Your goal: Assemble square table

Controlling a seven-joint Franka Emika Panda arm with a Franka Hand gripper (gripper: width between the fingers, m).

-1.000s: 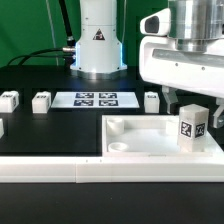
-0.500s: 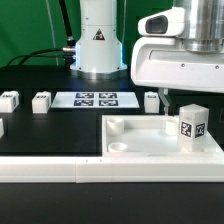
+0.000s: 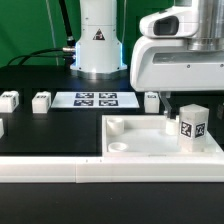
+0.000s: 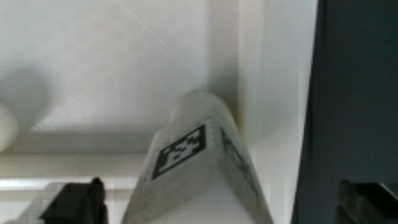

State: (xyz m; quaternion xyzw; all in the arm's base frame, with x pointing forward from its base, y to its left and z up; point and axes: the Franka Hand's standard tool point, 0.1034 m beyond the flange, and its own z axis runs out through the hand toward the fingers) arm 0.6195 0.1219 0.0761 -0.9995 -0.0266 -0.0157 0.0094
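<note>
Exterior view: claw (image 3: 185,102) poised directly above an upright leg block (image 3: 193,126), which stands on the square table slab (image 3: 140,142) beneath the claw; spare legs (image 3: 41,101) rest on the surface (image 3: 50,135), well apart from the claw. Wrist view: fingertips (image 4: 71,203) flank the leg block (image 4: 196,165) with gaps either side, a spacing the exterior view hides; jaws wide, nothing held; the block is probably light, rigid and smooth; grasp its flat opposite faces.

Robotics lab — marker board (image 3: 96,99), robot base (image 3: 97,45)
</note>
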